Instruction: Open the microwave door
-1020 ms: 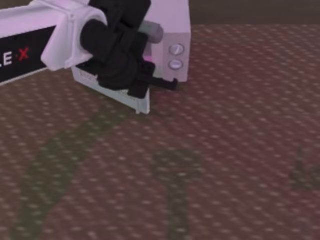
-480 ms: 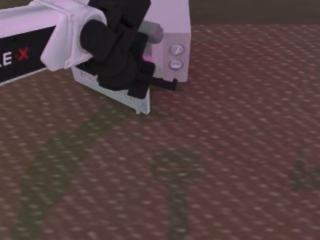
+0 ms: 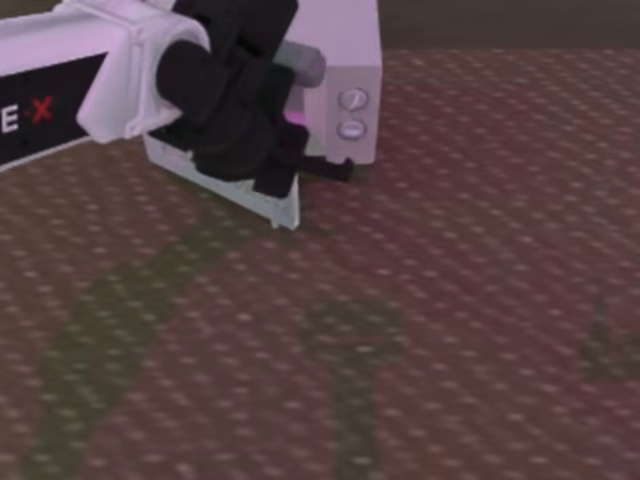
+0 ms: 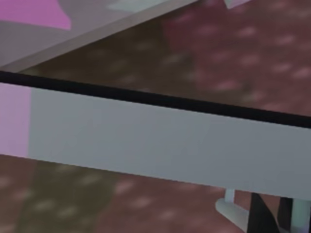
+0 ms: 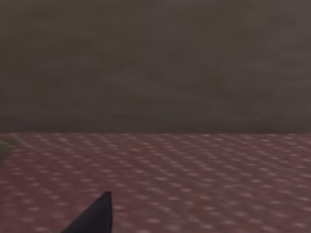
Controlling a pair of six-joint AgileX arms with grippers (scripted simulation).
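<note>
The pale microwave (image 3: 345, 50) stands at the table's far edge, with two silver knobs (image 3: 352, 99) on its front. The microwave door (image 3: 285, 205) stands swung partly out, its free edge toward the table's middle. My left gripper (image 3: 312, 166) is at that free edge, shut on the door's thin handle (image 4: 232, 209). A black fingertip (image 4: 260, 216) lies against the handle. In the left wrist view the door (image 4: 170, 141) fills the frame as a wide grey band. My right gripper (image 5: 99, 216) is out of the top view and shows only as a dark sliver over the table.
The table carries a red-brown patterned cloth (image 3: 450, 300) with dark green figures. My left arm's white and black body (image 3: 130, 80) covers the microwave's left part. A dark wall (image 5: 155, 63) rises behind the table's far edge.
My left arm has edged slightly to the left. The door's angle has hardly changed.
</note>
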